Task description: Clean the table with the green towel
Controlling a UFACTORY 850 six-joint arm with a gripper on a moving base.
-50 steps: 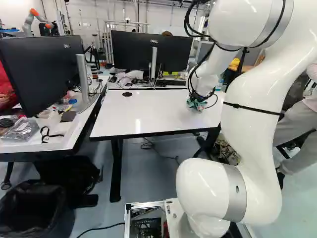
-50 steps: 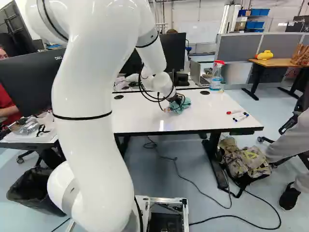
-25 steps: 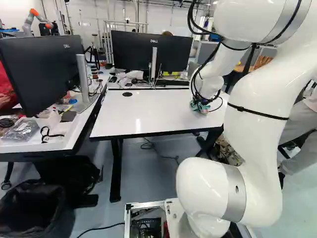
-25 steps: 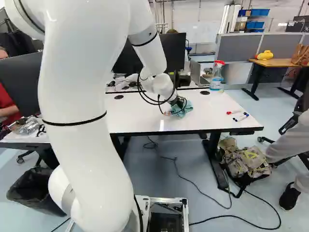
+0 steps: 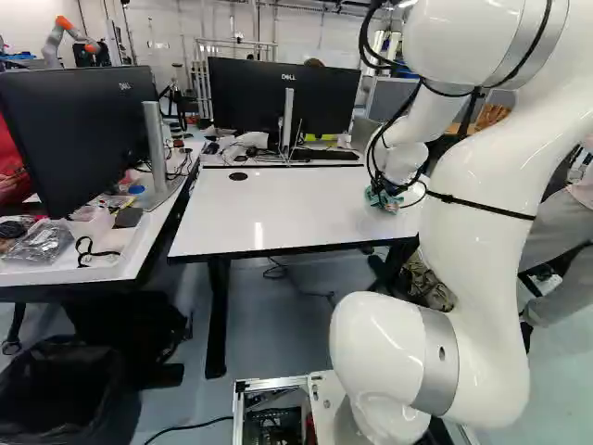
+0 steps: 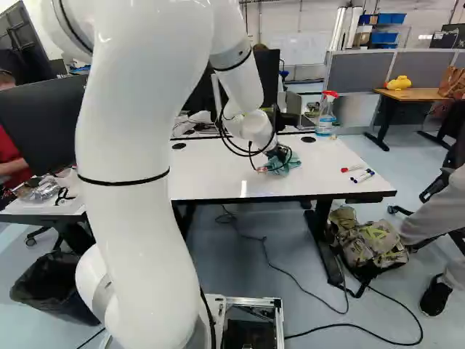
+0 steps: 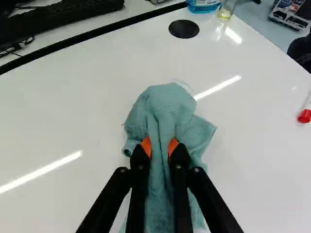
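The gripper [image 7: 159, 147] clamps the green towel [image 7: 167, 104] on the white table [image 6: 211, 174], apparently mid-wipe; the next stroke wants light, even pressure.

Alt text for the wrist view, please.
The black gripper pinches the crumpled green towel against the glossy white table. Ahead, a round black disc sits near a spray bottle's base; a keyboard lies beyond the table's dark edge, and a red-tipped marker off to one side.

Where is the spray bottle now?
In the right base view, the spray bottle stands at the far edge of the table, just right of the round black cover.
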